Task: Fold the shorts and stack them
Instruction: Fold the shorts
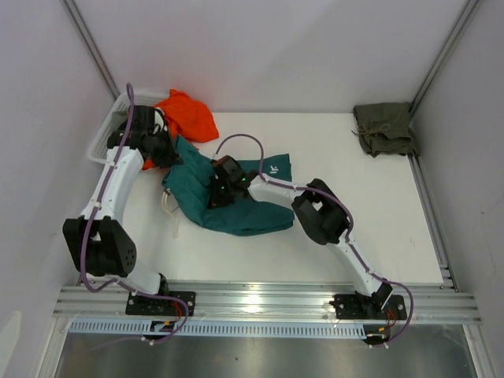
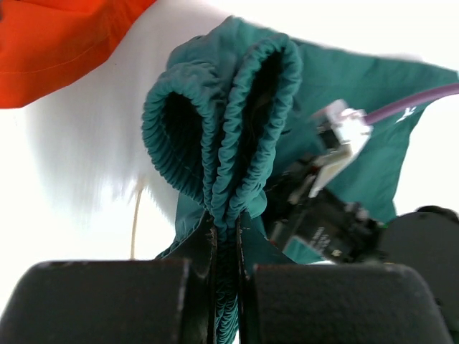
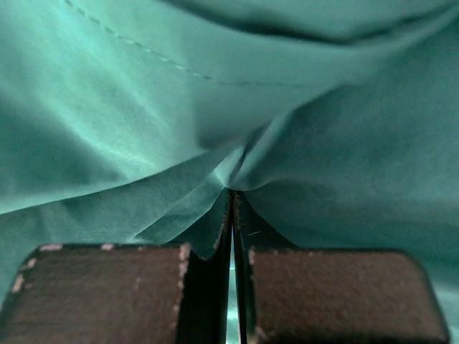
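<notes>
The teal-green shorts (image 1: 252,211) lie crumpled at the table's middle, with their off-white cord (image 1: 169,209) trailing at the left. My left gripper (image 1: 168,151) is shut on the bunched elastic waistband (image 2: 222,122), which stands up in folds between its fingers (image 2: 202,247). My right gripper (image 1: 220,191) sits on the middle of the same shorts, shut on a pinch of thin teal cloth (image 3: 143,107); its tips (image 3: 232,195) meet at the fold. The olive-green shorts (image 1: 384,128) lie folded at the far right corner.
An orange garment (image 1: 187,115) lies at the back left, partly over a white tray (image 1: 106,132) and close behind my left gripper. Grey walls enclose the table on three sides. The right arm's wrist (image 2: 326,215) crowds the left wrist view.
</notes>
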Action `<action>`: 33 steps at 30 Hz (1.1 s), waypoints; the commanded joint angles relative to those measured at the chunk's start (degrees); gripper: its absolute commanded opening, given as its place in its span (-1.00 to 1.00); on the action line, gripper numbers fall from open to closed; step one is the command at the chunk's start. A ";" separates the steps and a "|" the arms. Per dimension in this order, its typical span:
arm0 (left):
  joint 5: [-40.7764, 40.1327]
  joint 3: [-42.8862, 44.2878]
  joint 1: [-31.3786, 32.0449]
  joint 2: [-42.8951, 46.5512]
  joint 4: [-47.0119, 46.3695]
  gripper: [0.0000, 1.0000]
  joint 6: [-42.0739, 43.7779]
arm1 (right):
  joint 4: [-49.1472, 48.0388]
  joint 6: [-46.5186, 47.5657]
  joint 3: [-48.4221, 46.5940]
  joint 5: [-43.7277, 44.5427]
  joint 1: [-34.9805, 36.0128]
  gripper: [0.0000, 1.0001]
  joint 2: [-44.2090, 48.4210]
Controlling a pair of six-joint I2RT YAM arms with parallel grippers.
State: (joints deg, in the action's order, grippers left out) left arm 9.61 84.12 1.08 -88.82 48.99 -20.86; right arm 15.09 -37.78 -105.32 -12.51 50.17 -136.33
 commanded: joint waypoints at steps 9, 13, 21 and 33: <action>0.15 3.51 0.06 6.64 2.69 -0.99 0.03 | -3.40 -1.51 1.08 -4.80 -0.42 -1.00 0.01; -0.55 3.33 0.06 6.29 2.78 -0.99 0.38 | -2.18 -1.42 -1.64 -5.15 -2.44 -1.00 1.77; -0.55 5.09 0.06 4.44 3.48 -0.99 0.82 | -0.42 0.16 5.36 -3.13 -5.69 -1.00 13.97; -0.81 8.87 0.50 1.45 6.73 -0.99 1.61 | 4.33 5.78 34.90 -1.90 -20.46 -1.00 37.45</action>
State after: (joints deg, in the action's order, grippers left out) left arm 9.10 89.52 1.19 -87.31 55.16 -20.40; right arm 16.23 -34.98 -75.13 -15.27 30.48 -100.95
